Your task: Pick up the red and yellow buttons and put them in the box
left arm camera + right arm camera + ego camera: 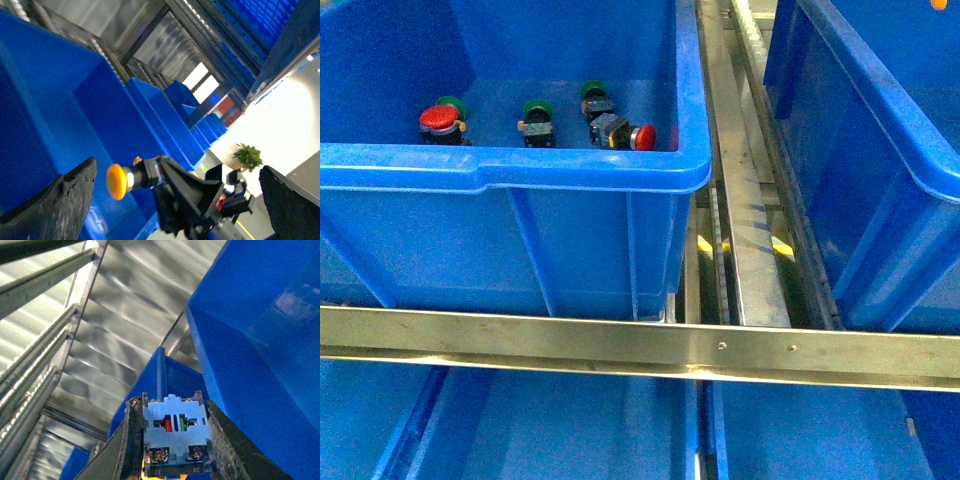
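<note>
Yellow button [116,181] is being pinched by the right end effector [173,430]. Its black fingers [227,450] are pressing both sides of the button's body, with the grey terminal end facing the right wrist camera. In the left wrist view the button is hanging in the air, cap pointing sideways, with blue bin walls behind it; which bin it is over, cannot tell. Left end effector [177,172] is spread wide and gripping nothing, its pads sitting well apart at either side of that view.

Two red buttons are sitting in the bin [520,170] at front left: one [438,118] upright near the left wall, one [642,137] lying on its side near the right wall. Green buttons [538,110] are standing between and behind them. A second bin [880,150] is sitting to the right, and a rail [620,340] is running across in front.
</note>
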Action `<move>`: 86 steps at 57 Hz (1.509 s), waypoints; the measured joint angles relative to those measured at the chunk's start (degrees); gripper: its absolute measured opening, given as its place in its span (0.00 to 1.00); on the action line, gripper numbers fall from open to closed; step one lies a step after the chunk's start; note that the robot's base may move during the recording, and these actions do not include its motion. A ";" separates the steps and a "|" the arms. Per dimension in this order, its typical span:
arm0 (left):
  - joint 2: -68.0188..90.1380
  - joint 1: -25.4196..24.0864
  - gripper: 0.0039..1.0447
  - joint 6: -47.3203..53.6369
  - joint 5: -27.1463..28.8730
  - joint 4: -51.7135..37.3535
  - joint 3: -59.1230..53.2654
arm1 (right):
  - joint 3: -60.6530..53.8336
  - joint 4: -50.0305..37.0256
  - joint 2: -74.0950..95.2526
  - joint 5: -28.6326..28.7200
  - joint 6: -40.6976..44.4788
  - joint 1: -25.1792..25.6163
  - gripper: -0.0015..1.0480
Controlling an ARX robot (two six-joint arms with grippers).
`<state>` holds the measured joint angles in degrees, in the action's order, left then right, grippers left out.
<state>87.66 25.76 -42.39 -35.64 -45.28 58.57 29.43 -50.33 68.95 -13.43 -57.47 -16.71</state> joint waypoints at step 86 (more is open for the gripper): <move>-86.73 -25.90 0.02 41.35 35.65 45.38 -57.33 | 3.80 38.95 -25.55 5.38 47.54 10.69 0.25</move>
<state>0.93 -0.14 -1.04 0.01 0.10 1.23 33.23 -11.38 43.40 -8.05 -9.93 -6.02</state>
